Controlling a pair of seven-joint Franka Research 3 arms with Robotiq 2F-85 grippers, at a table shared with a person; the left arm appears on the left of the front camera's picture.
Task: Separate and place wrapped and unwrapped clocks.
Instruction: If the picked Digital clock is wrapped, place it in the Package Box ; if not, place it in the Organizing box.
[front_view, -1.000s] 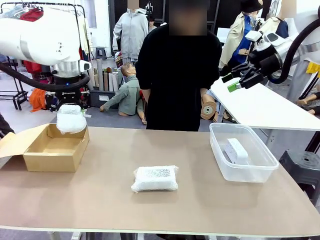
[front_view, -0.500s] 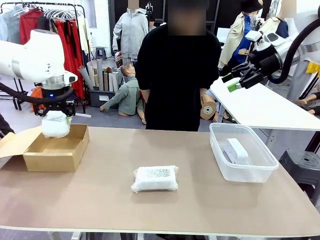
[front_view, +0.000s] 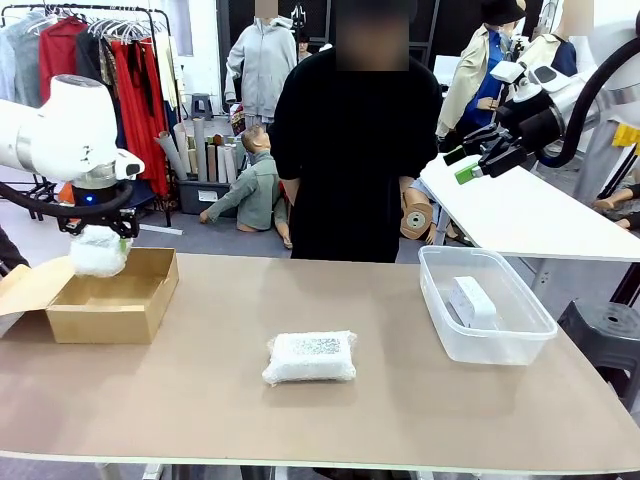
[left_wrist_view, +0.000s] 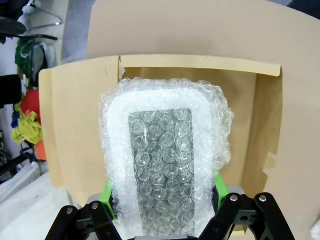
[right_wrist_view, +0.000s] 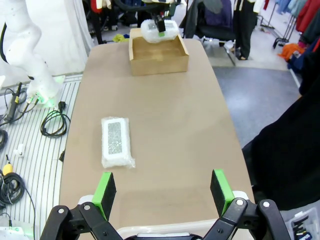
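Observation:
My left gripper (front_view: 98, 236) is shut on a small wrapped clock (front_view: 97, 254), a lumpy bubble-wrap bundle, and holds it just above the open cardboard box (front_view: 112, 306) at the table's left end. In the left wrist view the bundle (left_wrist_view: 165, 165) sits between the green pads (left_wrist_view: 106, 196), with the box (left_wrist_view: 75, 125) below. A long wrapped clock (front_view: 310, 357) lies mid-table, also seen as the long bundle (right_wrist_view: 117, 141). The bare white unwrapped clock (front_view: 472, 300) lies in the clear plastic tub (front_view: 520, 345). My right gripper (front_view: 470, 160) hangs open high at the right, its jaws (right_wrist_view: 162, 195) holding nothing.
A person in black stands at the far edge behind the table's middle. A white side table (front_view: 540, 215) is behind the tub. The box's flap (front_view: 30, 285) hangs open on the left. Bare tabletop (front_view: 200, 400) surrounds the long bundle.
My left arm has carried the small bundle leftward and lower, from over the box's right wall to above its left part. The right arm has stayed still.

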